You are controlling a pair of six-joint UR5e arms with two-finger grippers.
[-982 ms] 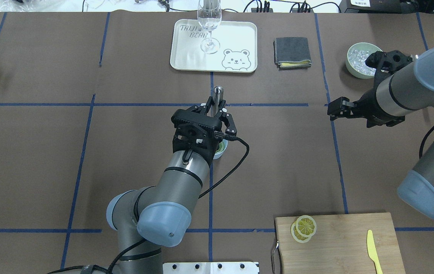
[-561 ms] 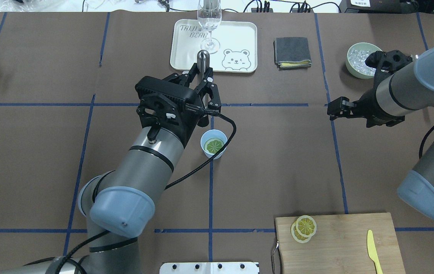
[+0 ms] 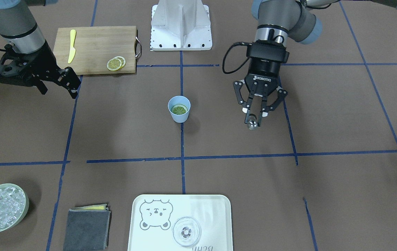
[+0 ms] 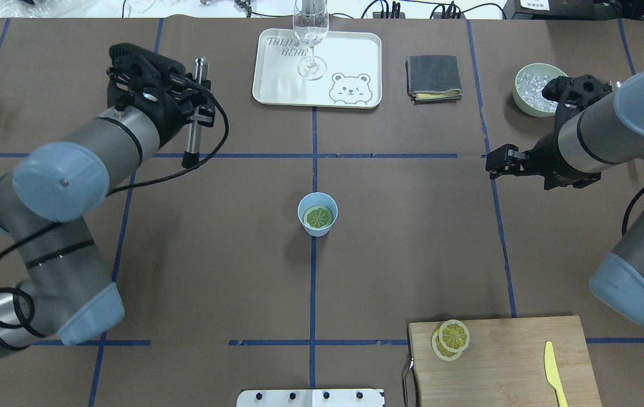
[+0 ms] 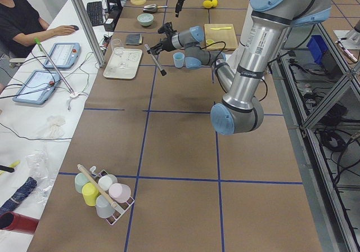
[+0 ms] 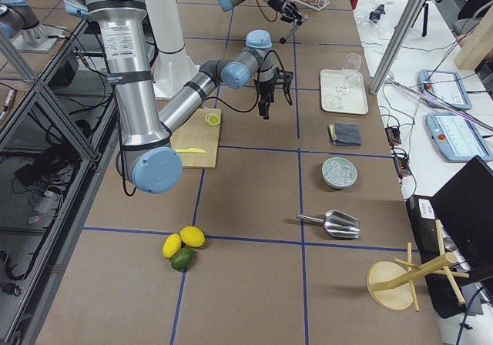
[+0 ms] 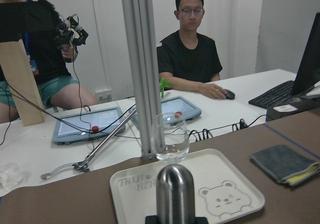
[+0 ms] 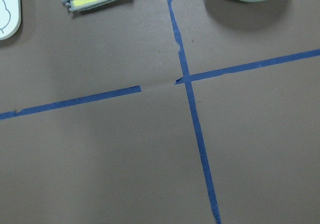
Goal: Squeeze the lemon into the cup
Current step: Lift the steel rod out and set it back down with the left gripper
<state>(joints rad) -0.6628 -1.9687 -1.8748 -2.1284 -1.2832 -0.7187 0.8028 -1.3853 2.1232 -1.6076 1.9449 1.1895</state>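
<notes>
— Where's the lemon (image 4: 319,216)?

— In the cup (image 4: 301,213), lying flat low inside it. The cup stands upright at the middle of the worktop (image 4: 412,254), right on a blue tape line (image 4: 313,282). Nothing is touching it.

— And the arms?

— Both are well apart from it. The left tool (image 3: 253,120) is off to the robot's left, its fingers pinching a metal rod (image 4: 192,135). The rod is tilted, with the rounded steel end up by the tray (image 4: 356,51) side and the dark end lower, over a tape line.

— Is the right tool (image 3: 76,88) holding anything?

— No, its fingers are spread and bare. It hangs over the worktop on the robot's right, between the board (image 4: 503,362) and the bowl (image 3: 27,206) of ice.

— What's on the board?

— Two slices (image 4: 451,338), overlapping, at the corner nearest the cup. A yellow knife (image 4: 552,367) lies further along the board, apart from them.

— And at the far side?

— The tray with a bear drawn on it carries a stemmed glass (image 4: 310,28), upright. Just beside the tray lies a folded grey cloth (image 4: 434,76), with the bowl further along.
</notes>
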